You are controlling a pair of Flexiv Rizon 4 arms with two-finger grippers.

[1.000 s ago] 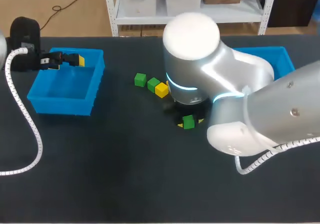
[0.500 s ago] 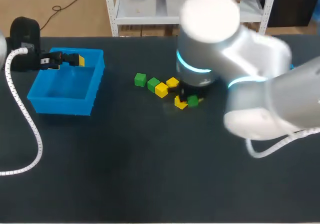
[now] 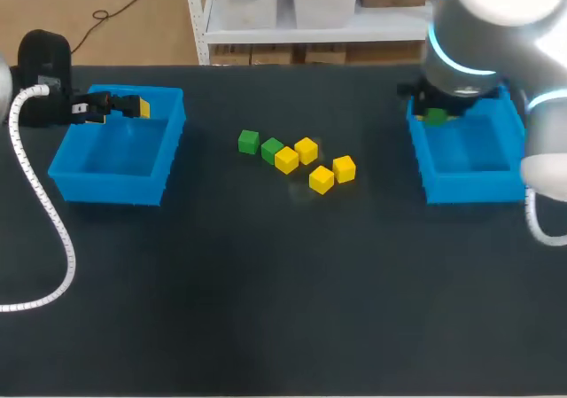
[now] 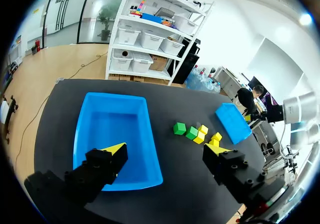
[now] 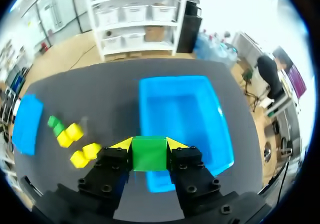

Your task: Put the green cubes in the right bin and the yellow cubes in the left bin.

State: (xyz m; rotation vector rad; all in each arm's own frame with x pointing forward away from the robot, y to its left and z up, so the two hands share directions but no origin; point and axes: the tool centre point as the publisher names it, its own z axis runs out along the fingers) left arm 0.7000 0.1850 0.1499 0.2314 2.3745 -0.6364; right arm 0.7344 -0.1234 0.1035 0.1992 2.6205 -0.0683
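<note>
My right gripper (image 5: pixel 148 145) is shut on a green cube (image 5: pixel 148 155), and it hangs over the left side of the right blue bin (image 5: pixel 200 109). From above, that cube (image 3: pixel 436 115) shows under my right arm (image 3: pixel 474 35), at the far-left corner of the right bin (image 3: pixel 465 185). Two green cubes (image 3: pixel 249 141) (image 3: pixel 272 150) and several yellow cubes (image 3: pixel 306 150) lie mid-table. My left gripper (image 4: pixel 165 151) stands open and holds nothing over the left blue bin (image 4: pixel 135 159), near its far rim (image 3: pixel 133 92).
The loose cubes form a cluster between the two bins, green ones toward the left bin and yellow ones (image 3: pixel 322 180) toward the right. Dark bare table lies in front of the cluster and the bins.
My right arm has swung from the cube cluster at mid-table over to the right bin, carrying the green cube and uncovering the yellow cubes. The left arm has not moved.
</note>
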